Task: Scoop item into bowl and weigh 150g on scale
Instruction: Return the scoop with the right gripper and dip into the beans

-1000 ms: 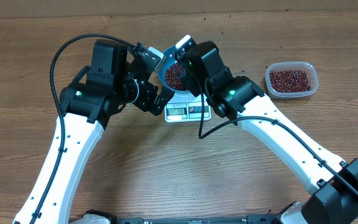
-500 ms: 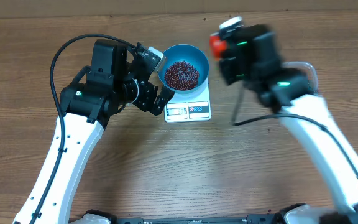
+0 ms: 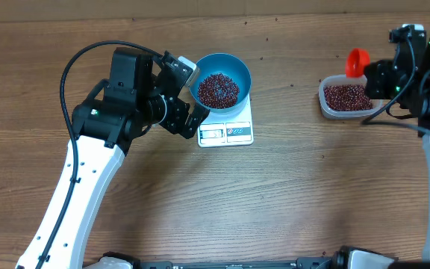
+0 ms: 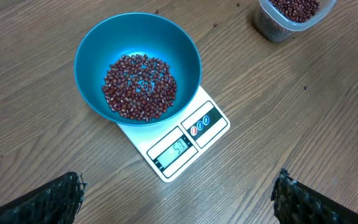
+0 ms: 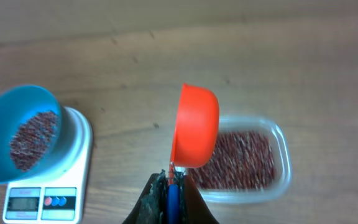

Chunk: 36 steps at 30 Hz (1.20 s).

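Beans [image 3: 219, 90], dark red-brown, lie in a loose heap at the bottom of the light-blue bowl [image 3: 234, 66], covering its floor and leaving the sloping sides bare. The bowl sits on the far end of the white scale [image 3: 226, 133], on the wooden table [image 3: 275, 194]. The scale's display panel and buttons stick out from under the bowl on the near side. Digits show on the display, but I cannot read them with confidence.

My left gripper [image 4: 179, 193] hangs just beside the bowl, on its left, with its jaws spread wide and nothing between them. From its wrist camera, the two dark fingertips frame the bowl and scale.

My right gripper [image 5: 169, 193] is well apart from the scale, over on the right side of the table. Its jaws are clenched on the thin handle of an orange-red scoop [image 5: 194, 124]. The scoop is raised and turned on its side, so the wrist camera sees only its rounded back, and I cannot tell whether it holds anything.

The scoop hangs over the left end of a clear plastic tub [image 3: 323, 96]. More of the same beans [image 3: 348, 96] lie in the tub. In the right wrist view they are blurred into a reddish mass.
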{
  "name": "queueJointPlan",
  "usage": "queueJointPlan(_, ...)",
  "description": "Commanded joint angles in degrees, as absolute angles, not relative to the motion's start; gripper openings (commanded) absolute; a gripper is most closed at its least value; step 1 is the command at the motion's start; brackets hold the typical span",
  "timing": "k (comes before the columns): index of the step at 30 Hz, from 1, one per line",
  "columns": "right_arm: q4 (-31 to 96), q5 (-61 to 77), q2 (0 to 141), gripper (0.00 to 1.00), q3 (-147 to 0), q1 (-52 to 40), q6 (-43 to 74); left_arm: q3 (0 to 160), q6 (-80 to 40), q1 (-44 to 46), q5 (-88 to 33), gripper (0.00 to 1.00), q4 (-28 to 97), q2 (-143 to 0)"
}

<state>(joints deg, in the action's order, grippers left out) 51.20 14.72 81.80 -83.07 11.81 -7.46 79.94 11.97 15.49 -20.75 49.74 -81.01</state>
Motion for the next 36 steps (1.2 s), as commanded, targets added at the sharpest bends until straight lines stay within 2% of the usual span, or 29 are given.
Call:
queueJointPlan(1, 52.29, 13.04, 86.48, 0.04, -84.33, 13.1, -5.48, 81.28, 11.14, 15.4, -20.36, 1.0, 49.47, -80.62)
queueJointPlan(7, 53.28, 5.06, 93.45, 0.04, -84.33, 13.15, -3.11, 81.25, 11.14, 15.4, -20.36, 1.0, 49.47, -80.62)
queueJointPlan(16, 51.37, 4.6, 101.16, 0.04, -84.33, 13.15, -1.54, 81.25, 11.14, 15.4, -20.36, 0.99, 49.47, -80.62)
queueJointPlan(36, 51.42, 17.96, 104.66, 0.04, -81.34, 13.15, -4.75, 81.25, 11.14, 15.4, -20.36, 1.0, 49.47, -80.62)
